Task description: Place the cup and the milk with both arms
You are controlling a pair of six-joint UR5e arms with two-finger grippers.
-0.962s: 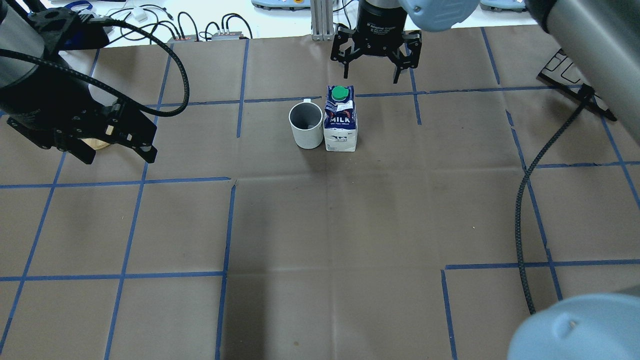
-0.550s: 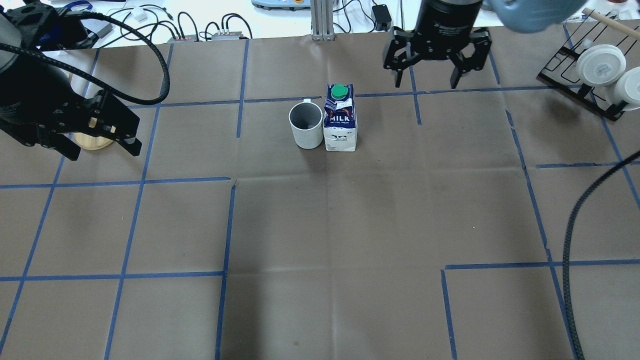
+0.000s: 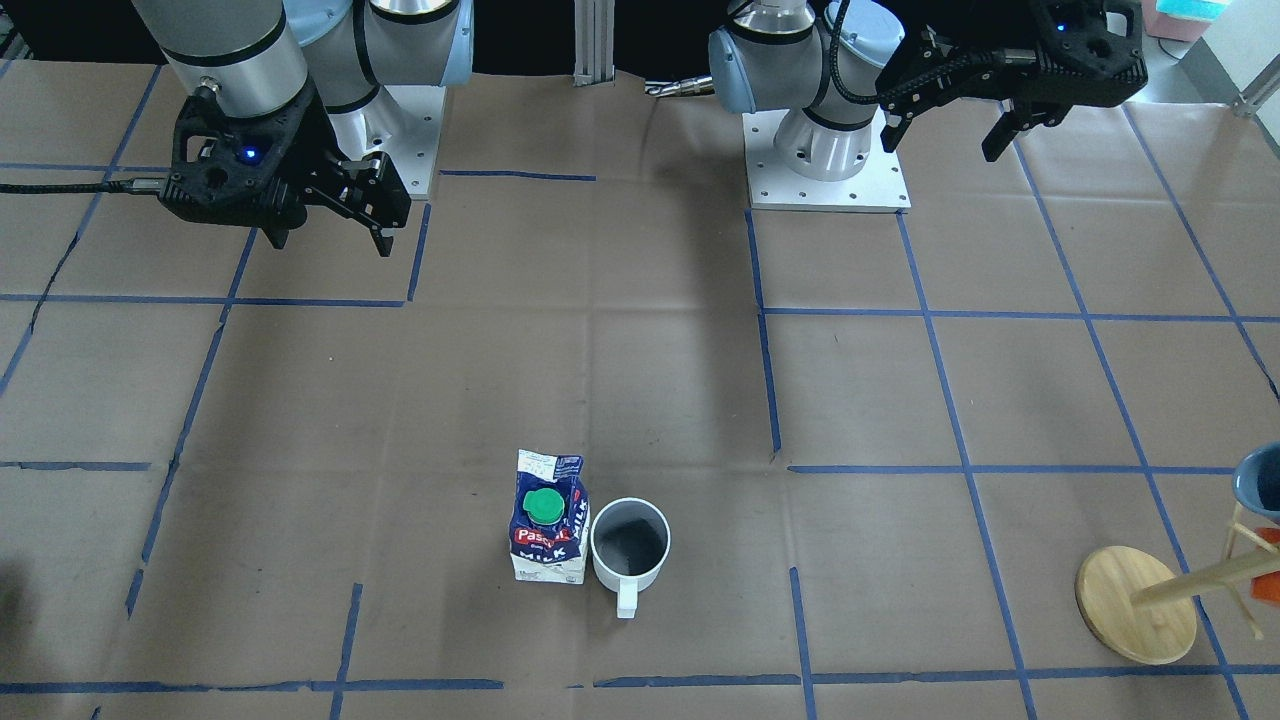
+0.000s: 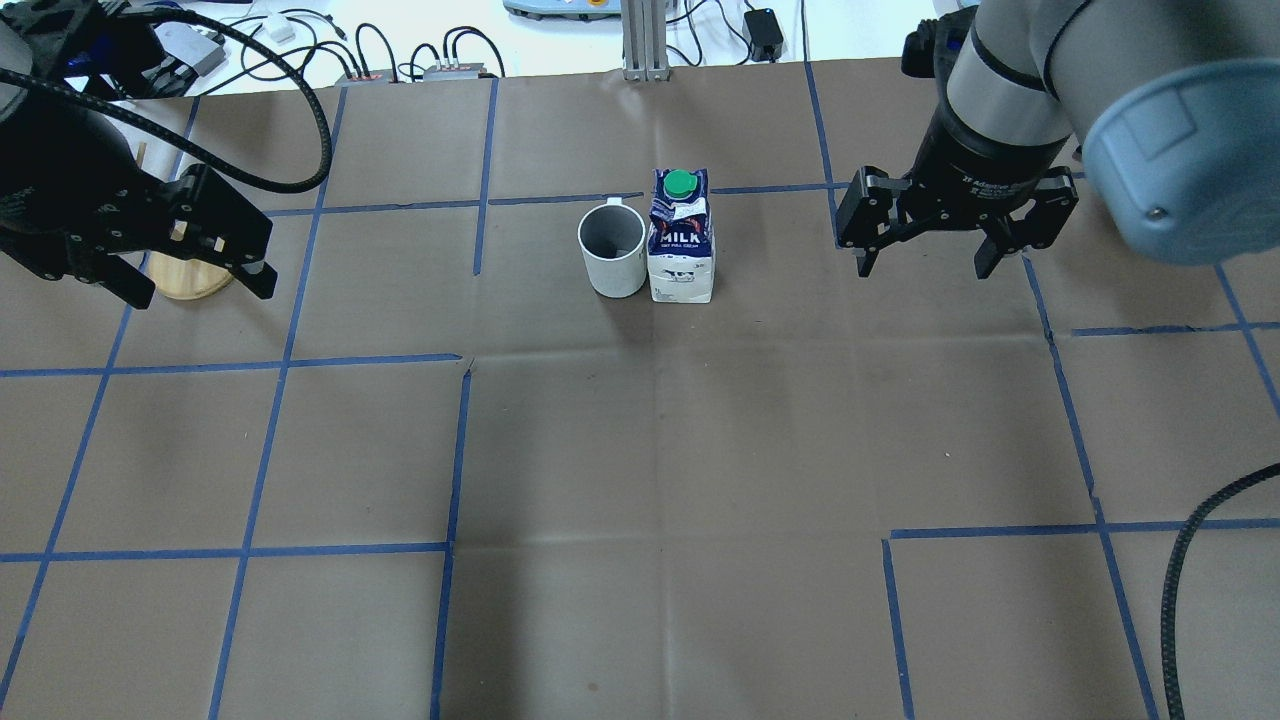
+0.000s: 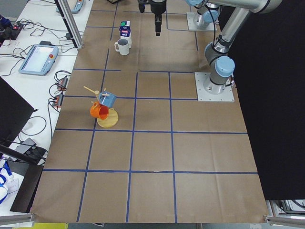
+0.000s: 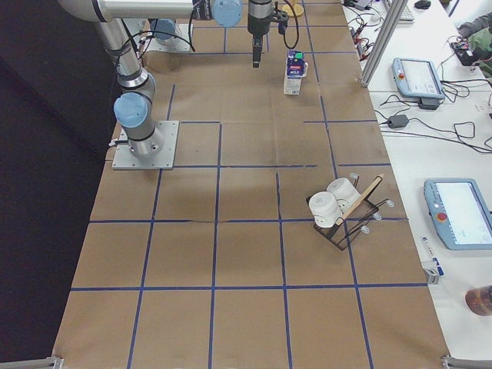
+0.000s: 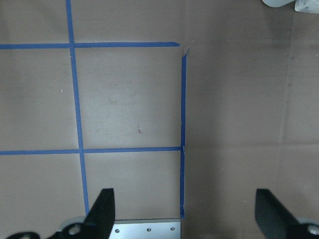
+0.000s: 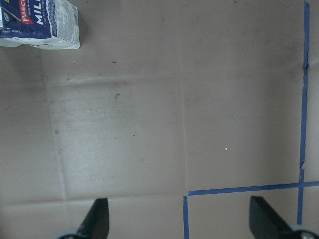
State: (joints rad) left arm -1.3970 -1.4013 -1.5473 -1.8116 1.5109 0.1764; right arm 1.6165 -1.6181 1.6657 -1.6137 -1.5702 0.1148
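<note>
In the front-facing view the cup (image 3: 630, 545) and the milk carton (image 3: 547, 520) are standing upright side by side, touching or nearly so, on the table (image 3: 650, 350). The cup's handle is pointing away from the robot. The right gripper (image 3: 330, 238) and the left gripper (image 3: 940, 145) are hanging back near the bases, fingers spread, nothing between them. So the placing is looking finished, and the step in hand is probably getting the arms clear. The overhead view is showing the right gripper hovering beside the carton but well apart. Any move there is best going up and away, never sideways at that tall, easily tipped carton. The left gripper is hovering high and well away from a wooden stand (image 4: 190, 285), so it is needing no extra height. Both wrist views are showing only paper and tape between spread fingers, with the carton off in a corner of the right one. The cup is showing nothing inside. The carton's green cap (image 3: 544, 505) is sitting on, hiding its contents. In the side views the stand is carrying a blue mug (image 5: 108, 99) and an orange mug (image 5: 98, 111), and a wire rack (image 6: 344, 237) is holding two white cups (image 6: 321, 207), contents not visible.
</note>
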